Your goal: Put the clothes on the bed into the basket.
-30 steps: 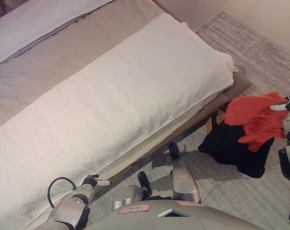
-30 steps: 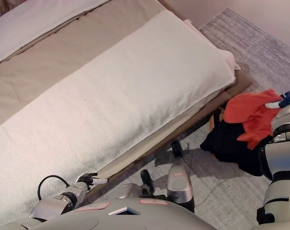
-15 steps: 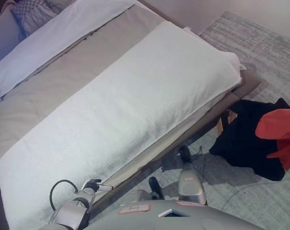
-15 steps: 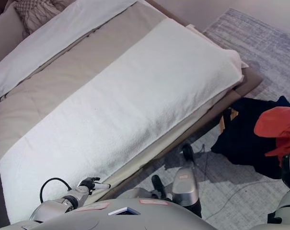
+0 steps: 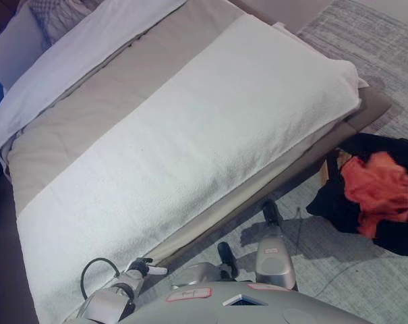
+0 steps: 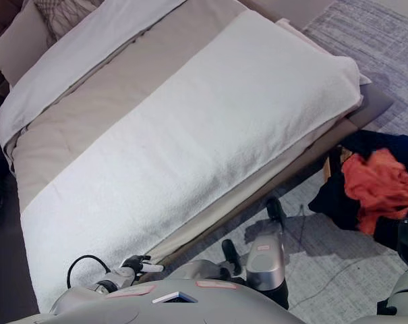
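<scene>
An orange-red garment (image 5: 379,192) lies crumpled on top of the black basket (image 5: 399,236), which stands on the floor at the right beside the bed's foot corner. My left hand (image 5: 140,268) hangs low at the lower left, close to the bed's near edge, fingers relaxed and holding nothing. My right hand shows in neither view; only a piece of its silver arm (image 6: 406,270) is at the lower right edge, below the basket. On the bed's white blanket (image 5: 190,142) I see only bedding.
The bed (image 5: 89,115) runs diagonally from upper left to right, with a beige cover and pillows (image 5: 52,20) at its head. A grey rug (image 5: 386,40) covers the floor beyond the foot. Dark furniture stands at the far left edge.
The camera has swung, bringing more of the bed's head into view. The orange-red garment, held up at the right one second ago, now lies in the basket; the right hand has left the views.
</scene>
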You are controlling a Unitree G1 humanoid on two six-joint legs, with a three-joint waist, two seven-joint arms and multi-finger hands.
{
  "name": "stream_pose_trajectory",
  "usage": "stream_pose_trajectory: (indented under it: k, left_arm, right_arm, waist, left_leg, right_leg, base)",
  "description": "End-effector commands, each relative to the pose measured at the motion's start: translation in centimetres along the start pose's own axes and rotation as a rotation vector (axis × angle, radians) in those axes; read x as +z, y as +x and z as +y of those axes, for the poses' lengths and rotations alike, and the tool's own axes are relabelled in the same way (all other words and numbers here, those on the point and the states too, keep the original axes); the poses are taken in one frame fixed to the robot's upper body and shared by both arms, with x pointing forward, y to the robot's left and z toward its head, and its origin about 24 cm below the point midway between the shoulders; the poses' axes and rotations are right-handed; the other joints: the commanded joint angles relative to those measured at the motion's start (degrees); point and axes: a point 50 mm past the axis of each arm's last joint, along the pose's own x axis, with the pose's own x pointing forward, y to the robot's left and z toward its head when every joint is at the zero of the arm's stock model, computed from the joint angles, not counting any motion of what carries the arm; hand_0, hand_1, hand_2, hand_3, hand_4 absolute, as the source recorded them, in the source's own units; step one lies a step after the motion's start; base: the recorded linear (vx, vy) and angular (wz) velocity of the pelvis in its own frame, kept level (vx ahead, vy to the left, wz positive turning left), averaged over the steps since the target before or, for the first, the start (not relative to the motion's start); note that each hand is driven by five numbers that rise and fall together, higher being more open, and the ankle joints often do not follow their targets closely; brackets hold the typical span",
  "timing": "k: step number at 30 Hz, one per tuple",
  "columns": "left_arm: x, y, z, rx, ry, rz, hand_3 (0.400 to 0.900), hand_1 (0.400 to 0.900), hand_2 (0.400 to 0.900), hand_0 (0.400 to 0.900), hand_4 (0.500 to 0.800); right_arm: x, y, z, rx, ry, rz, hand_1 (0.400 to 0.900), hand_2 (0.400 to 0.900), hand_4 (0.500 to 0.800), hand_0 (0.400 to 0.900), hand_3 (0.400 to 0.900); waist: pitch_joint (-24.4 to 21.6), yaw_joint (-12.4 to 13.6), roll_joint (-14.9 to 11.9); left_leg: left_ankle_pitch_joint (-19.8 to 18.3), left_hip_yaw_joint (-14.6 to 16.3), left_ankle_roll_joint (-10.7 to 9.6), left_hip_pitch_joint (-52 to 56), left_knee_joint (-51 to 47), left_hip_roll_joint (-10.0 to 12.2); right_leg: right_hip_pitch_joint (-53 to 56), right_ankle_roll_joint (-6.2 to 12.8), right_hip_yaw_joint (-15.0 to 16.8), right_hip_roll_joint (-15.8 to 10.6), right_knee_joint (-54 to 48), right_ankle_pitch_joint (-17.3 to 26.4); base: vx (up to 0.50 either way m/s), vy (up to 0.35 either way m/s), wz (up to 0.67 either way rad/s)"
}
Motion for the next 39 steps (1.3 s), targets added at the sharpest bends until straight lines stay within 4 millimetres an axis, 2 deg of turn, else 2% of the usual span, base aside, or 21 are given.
stream_pose_trajectory:
  k: [1, 6, 8, 10, 13, 16, 18, 21, 24, 26, 31, 36, 37, 39]
  left_arm:
    - [-2.3, -0.1, 2.9, 0.094, 0.072, 0.103, 0.9, 0.9, 0.9, 0.9, 0.8]
    - [-2.5, -0.1, 2.7, 0.093, 0.074, 0.11, 0.9, 0.9, 0.9, 0.9, 0.8]
    - [-2.6, -0.1, 2.7, 0.095, 0.073, 0.114, 0.9, 0.9, 0.9, 0.9, 0.8]
    - [-2.8, -0.1, 2.7, 0.095, 0.065, 0.119, 0.9, 0.9, 0.9, 0.9, 0.8]
    - [-2.8, -0.1, 2.9, 0.102, 0.043, 0.118, 0.9, 0.9, 0.9, 0.9, 0.8]
    - [-2.3, -0.1, 3.4, 0.113, 0.026, 0.106, 0.9, 0.9, 0.9, 0.9, 0.8]
    - [-1.8, 0.0, 3.7, 0.12, 0.022, 0.092, 0.9, 0.9, 0.9, 0.9, 0.8]
    - [-1.2, 0.0, 3.6, 0.118, 0.014, 0.075, 0.9, 0.9, 0.9, 0.9, 0.8]
    - [-1.3, 0.0, 3.4, 0.117, -0.004, 0.071, 0.9, 0.9, 0.9, 0.9, 0.8]
    - [-1.4, 0.0, 3.4, 0.121, -0.015, 0.071, 0.9, 0.9, 0.9, 0.9, 0.8]
    - [-2.8, -0.1, 4.0, 0.131, -0.02, 0.108, 0.9, 0.9, 0.9, 0.9, 0.8]
    - [-3.6, -0.2, 4.9, 0.158, -0.044, 0.132, 0.9, 0.9, 0.9, 0.9, 0.8]
    - [-3.6, -0.2, 4.9, 0.158, -0.044, 0.132, 0.9, 0.9, 0.9, 0.9, 0.8]
    - [-3.5, -0.3, 6.0, 0.184, -0.057, 0.126, 0.9, 0.9, 0.9, 0.9, 0.8]
  right_arm:
    - [0.1, 0.3, -4.1, -0.135, 0.011, -0.03, 0.9, 0.9, 0.8, 0.9, 0.9]
    - [0.3, 0.2, -3.3, -0.114, 0.005, -0.036, 0.9, 0.9, 0.8, 0.9, 0.9]
    - [0.6, 0.2, -2.6, -0.095, -0.001, -0.047, 0.9, 0.9, 0.8, 0.9, 0.9]
    - [1.6, 0.0, -1.1, -0.054, -0.01, -0.087, 0.9, 0.9, 0.8, 0.9, 0.9]
    - [3.8, -0.9, 2.9, 0.046, -0.051, -0.195, 0.9, 0.9, 0.8, 0.9, 0.9]
    - [5.0, -2.7, 8.6, 0.219, -0.166, -0.3, 0.9, 0.9, 0.8, 0.9, 0.9]
    - [5.8, -4.1, 11.7, 0.307, -0.199, -0.351, 0.9, 0.9, 0.8, 0.9, 0.9]
    - [7.3, -6.4, 15.2, 0.399, -0.204, -0.415, 0.9, 0.9, 0.8, 0.9, 0.9]
    - [8.5, -8.3, 17.6, 0.469, -0.182, -0.462, 0.9, 0.9, 0.8, 0.9, 0.9]
    - [9.0, -9.3, 18.8, 0.513, -0.182, -0.484, 0.9, 0.9, 0.8, 0.9, 0.9]
    - [8.7, -10.7, 20.8, 0.578, -0.229, -0.494, 0.9, 0.9, 0.8, 0.9, 0.9]
    - [7.2, -11.3, 22.2, 0.618, -0.274, -0.467, 0.9, 0.9, 0.8, 0.9, 0.9]
    - [7.2, -11.3, 22.3, 0.618, -0.274, -0.467, 0.9, 0.9, 0.8, 0.9, 0.9]
    - [5.7, -11.5, 23.1, 0.644, -0.29, -0.435, 0.9, 0.9, 0.8, 0.9, 0.9]
  waist:
    - [0.8, 0.9, -2.7]
    - [0.7, 1.3, -3.2]
    - [0.6, 1.5, -3.3]
    - [0.5, 1.7, -3.7]
    - [0.5, 2.2, -4.5]
    - [0.3, 3.1, -5.9]
    - [0.1, 3.9, -6.8]
    - [-0.4, 5.4, -7.8]
    - [-1.0, 7.3, -8.8]
    - [-1.6, 8.9, -9.5]
    - [-2.9, 12.2, -11.1]
    - [-3.8, 15.6, -12.5]
    - [-3.8, 15.5, -12.5]
    - [-4.1, 17.3, -13.4]
  left_leg:
    - [0.9, -3.9, -2.4, 0.9, 0.5, 0.4]
    - [0.8, -4.2, -2.4, 1.1, 0.6, 0.3]
    - [0.7, -4.3, -2.4, 1.1, 0.6, 0.5]
    - [0.7, -4.3, -2.4, 1.3, 0.6, 0.6]
    - [0.8, -4.0, -2.4, 1.3, 0.7, 0.9]
    - [1.0, -4.4, -2.4, 1.2, 0.8, 1.3]
    - [1.0, -4.9, -2.4, 1.2, 0.9, 1.6]
    - [1.0, -6.1, -2.3, 1.4, 0.9, 1.9]
    - [1.2, -7.8, -2.3, 1.4, 0.9, 1.9]
    - [1.5, -9.5, -2.4, 1.3, 0.9, 1.9]
    - [2.0, -13.6, -2.4, 0.7, 0.8, 1.8]
    - [2.6, -16.8, -2.6, 0.0, 0.8, 1.3]
    - [2.6, -16.9, -2.6, 0.0, 0.9, 1.3]
    - [3.1, -18.8, -3.0, -0.6, 0.9, 1.1]
  right_leg:
    - [4.5, -1.23, 1.4, -1.4, 4.7, -0.9]
    - [5.0, -1.33, 1.3, -1.4, 4.5, -1.0]
    - [5.1, -1.36, 1.2, -1.4, 4.4, -1.1]
    - [5.4, -1.46, 1.3, -1.2, 4.3, -1.2]
    - [5.5, -1.58, 1.3, -0.9, 4.2, -1.1]
    - [5.5, -1.87, 1.1, -0.6, 4.2, -1.1]
    - [5.8, -2.01, 0.5, -0.5, 4.2, -1.3]
    - [7.0, -2.22, -0.9, -0.6, 4.2, -1.7]
    - [8.6, -2.38, -2.9, -0.9, 3.8, -2.1]
    - [9.6, -2.45, -4.6, -1.0, 3.7, -2.5]
    - [12.3, -2.48, -9.0, -1.6, 2.7, -2.7]
    - [14.3, -2.25, -12.6, -2.0, 1.7, -2.7]
    - [14.3, -2.24, -12.7, -2.0, 1.6, -2.7]
    - [15.3, -2.28, -14.8, -2.1, 1.3, -3.0]
  base:
    - [0.0, 0.0, 0.0]
    - [0.0, 0.0, 0.0]
    - [0.0, 0.0, 0.0]
    - [-0.01, -0.008, -0.03]
    - [-0.03, -0.022, -0.06]
    - [-0.04, -0.053, 0.03]
    - [-0.01, -0.065, 0.2]
    - [0.01, -0.057, 0.34]
    - [0.01, -0.049, 0.48]
    - [0.01, -0.051, 0.65]
    - [0.02, -0.037, 0.6]
    - [0.02, -0.023, 0.42]
    - [0.02, -0.032, 0.43]
    - [0.01, -0.028, 0.5]
